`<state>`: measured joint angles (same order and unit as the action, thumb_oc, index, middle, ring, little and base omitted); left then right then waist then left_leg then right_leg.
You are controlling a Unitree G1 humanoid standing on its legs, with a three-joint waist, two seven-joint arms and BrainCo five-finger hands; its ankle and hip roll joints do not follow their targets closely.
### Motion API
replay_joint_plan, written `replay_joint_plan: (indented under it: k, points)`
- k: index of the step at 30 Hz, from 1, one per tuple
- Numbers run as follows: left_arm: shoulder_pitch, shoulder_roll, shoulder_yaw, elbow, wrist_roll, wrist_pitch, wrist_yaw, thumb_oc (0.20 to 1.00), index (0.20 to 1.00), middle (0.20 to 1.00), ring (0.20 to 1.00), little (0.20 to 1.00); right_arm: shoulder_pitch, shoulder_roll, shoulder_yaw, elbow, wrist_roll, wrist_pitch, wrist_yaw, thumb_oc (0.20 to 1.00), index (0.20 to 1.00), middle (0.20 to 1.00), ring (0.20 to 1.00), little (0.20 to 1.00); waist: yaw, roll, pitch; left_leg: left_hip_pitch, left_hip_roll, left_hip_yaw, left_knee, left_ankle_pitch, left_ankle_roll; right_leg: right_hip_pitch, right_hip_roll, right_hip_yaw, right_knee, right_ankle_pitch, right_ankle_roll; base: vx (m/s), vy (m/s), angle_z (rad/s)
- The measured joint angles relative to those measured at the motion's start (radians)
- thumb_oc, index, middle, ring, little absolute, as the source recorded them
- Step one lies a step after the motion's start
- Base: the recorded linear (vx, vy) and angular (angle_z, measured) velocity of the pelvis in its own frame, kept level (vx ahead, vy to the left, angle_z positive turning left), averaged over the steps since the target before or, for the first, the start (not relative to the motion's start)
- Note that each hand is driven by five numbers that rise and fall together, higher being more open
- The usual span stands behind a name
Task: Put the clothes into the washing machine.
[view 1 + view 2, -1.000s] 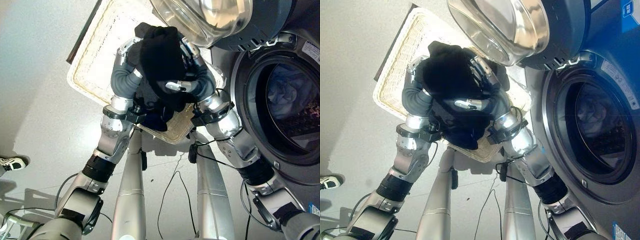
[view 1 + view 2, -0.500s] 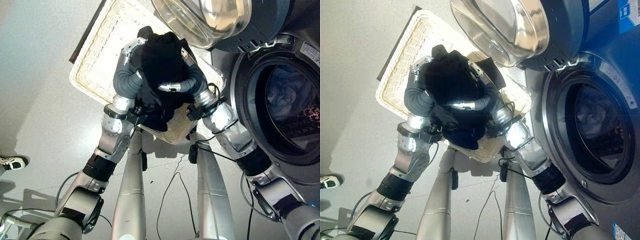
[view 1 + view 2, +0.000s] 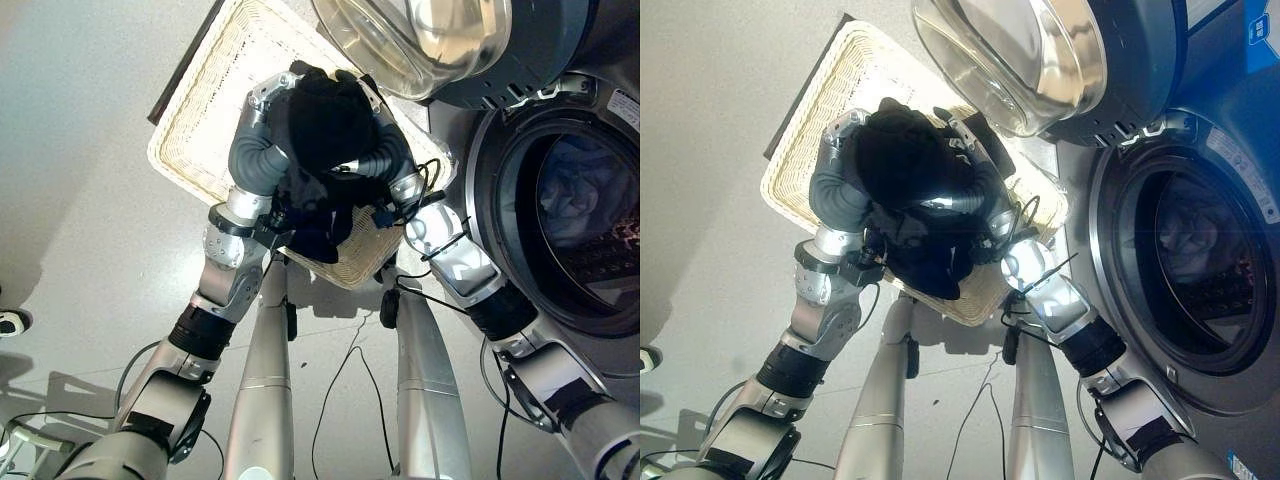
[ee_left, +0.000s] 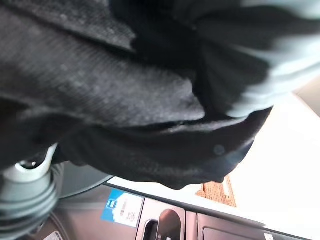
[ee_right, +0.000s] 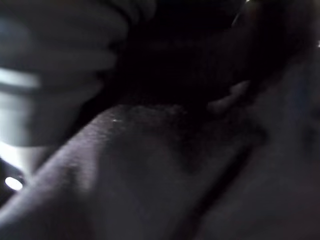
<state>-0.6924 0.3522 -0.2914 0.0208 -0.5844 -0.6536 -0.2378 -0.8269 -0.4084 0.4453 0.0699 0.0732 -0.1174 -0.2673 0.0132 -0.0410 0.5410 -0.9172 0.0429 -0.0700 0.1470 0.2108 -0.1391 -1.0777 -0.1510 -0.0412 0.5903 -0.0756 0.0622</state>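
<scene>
The left hand (image 3: 262, 100) has raised the bundle of black clothes (image 3: 328, 125) slightly over the wicker basket (image 3: 215, 85) during the last second, while the right hand has moved down and is not yet gripping it; transfer to the washing machine drum (image 3: 590, 215) remains undone. The bundle sits between the two sets of fingers, clasped only by the left hand. A right-hand digit (image 3: 350, 166) lies across its near face; the curl of the rest cannot be determined.

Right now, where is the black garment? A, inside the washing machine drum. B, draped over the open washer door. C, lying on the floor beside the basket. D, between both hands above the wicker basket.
D: the black garment is bunched between the left hand and the right hand, over the wicker basket.
</scene>
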Motion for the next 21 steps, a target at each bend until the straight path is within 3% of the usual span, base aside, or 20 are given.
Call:
replay_joint_plan:
  k: [7,9,21]
  points:
    - [-0.007,-0.026,0.017,0.000,-0.089,0.000,-0.056,0.200,0.200,0.200,0.200,0.200,-0.032,0.011,0.010,-0.003,-0.105,0.075,-0.064,1.000,1.000,1.000,1.000,1.000,0.000,0.000,0.000,-0.002,-0.001,-0.001,0.001,-0.001,-0.001,-0.007,-0.001,0.001,0.009,-0.005,-0.003,0.00,0.000,0.00]
    - [-0.007,-0.028,0.019,0.000,-0.107,0.000,-0.065,0.200,0.200,0.200,0.200,0.200,-0.038,0.011,0.023,-0.003,-0.105,0.083,-0.064,0.200,0.200,0.200,0.200,0.200,0.000,0.000,0.000,-0.002,-0.001,-0.001,0.001,-0.001,-0.001,-0.007,-0.001,0.001,0.009,-0.006,-0.003,0.00,0.000,0.00]
    - [-0.015,-0.031,0.037,0.000,-0.138,-0.001,-0.113,0.200,0.200,0.200,0.200,0.200,-0.041,0.010,0.048,-0.003,-0.100,0.087,-0.019,0.200,0.200,0.200,0.200,0.200,0.000,0.000,0.000,-0.002,-0.002,-0.008,0.003,-0.001,-0.004,-0.008,-0.001,0.000,0.015,-0.010,-0.003,0.00,0.000,0.00]
